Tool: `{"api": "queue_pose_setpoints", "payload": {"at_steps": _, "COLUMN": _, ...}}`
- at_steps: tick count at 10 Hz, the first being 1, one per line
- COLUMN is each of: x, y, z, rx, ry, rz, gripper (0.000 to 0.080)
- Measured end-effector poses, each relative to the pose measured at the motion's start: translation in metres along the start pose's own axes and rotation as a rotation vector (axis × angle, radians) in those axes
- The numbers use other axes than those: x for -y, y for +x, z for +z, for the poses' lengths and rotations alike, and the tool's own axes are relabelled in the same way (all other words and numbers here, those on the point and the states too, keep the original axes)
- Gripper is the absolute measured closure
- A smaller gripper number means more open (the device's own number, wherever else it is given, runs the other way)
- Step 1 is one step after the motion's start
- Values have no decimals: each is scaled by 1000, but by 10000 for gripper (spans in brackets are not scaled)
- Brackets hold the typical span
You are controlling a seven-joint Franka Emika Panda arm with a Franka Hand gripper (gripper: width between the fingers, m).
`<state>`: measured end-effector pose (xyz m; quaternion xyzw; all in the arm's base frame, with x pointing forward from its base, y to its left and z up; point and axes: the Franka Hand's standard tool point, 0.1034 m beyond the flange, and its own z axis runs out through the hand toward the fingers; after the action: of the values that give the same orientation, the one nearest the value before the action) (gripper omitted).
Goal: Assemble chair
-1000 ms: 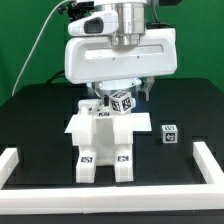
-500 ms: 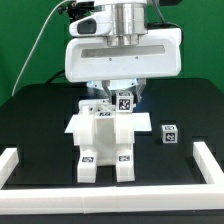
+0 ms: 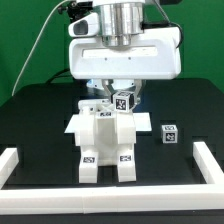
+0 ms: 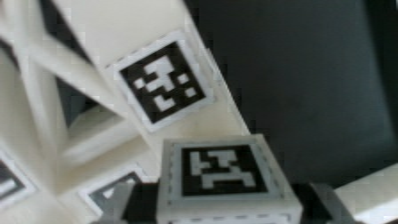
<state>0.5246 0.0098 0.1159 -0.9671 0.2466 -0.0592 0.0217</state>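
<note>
The part-built white chair [image 3: 103, 140] stands on the black table in the middle of the exterior view, two tagged legs toward the camera. My gripper [image 3: 122, 99] hangs just above its back right part and is shut on a small white tagged cube [image 3: 123, 101]. In the wrist view the cube [image 4: 222, 175] sits between my two dark fingers [image 4: 343, 200], tag facing the camera. Behind it a slanted white chair bar [image 4: 143, 85] shows a large tag. The cube's underside and where it meets the chair are hidden.
Another small white tagged cube [image 3: 170, 134] lies on the table at the exterior view's right of the chair. A white rail [image 3: 205, 165] edges the table at the front and both sides. The arm's large white body [image 3: 123, 52] hides the table's back.
The gripper with the cube has stayed in place. The chair has shifted slightly to the exterior view's right; the loose cube has not moved.
</note>
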Motion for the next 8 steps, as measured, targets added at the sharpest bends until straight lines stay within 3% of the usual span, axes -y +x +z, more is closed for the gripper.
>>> {"api": "queue_pose_setpoints", "payload": {"at_steps": 3, "x": 3, "y": -1, "z": 1, "rx": -12, "ry": 18, "rz": 206, "gripper": 518}}
{"api": "queue_pose_setpoints", "payload": {"at_steps": 4, "x": 3, "y": -1, "z": 1, "rx": -12, "ry": 18, "rz": 181, "gripper": 420}}
{"api": "queue_pose_setpoints", "payload": {"at_steps": 5, "x": 4, "y": -1, "z": 1, "rx": -12, "ry": 18, "rz": 179, "gripper": 240}}
{"api": "queue_pose_setpoints", "payload": {"at_steps": 6, "x": 5, "y": -1, "z": 1, "rx": -17, "ry": 15, "rz": 53, "gripper": 240}}
{"api": "queue_pose_setpoints", "payload": {"at_steps": 7, "x": 2, "y": 1, "z": 1, "rx": -20, "ry": 10, "rz": -190, "gripper": 169}}
{"api": "queue_pose_setpoints", "payload": {"at_steps": 8, "x": 2, "y": 2, "z": 1, "rx": -23, "ry": -3, "rz": -398, "gripper": 155}}
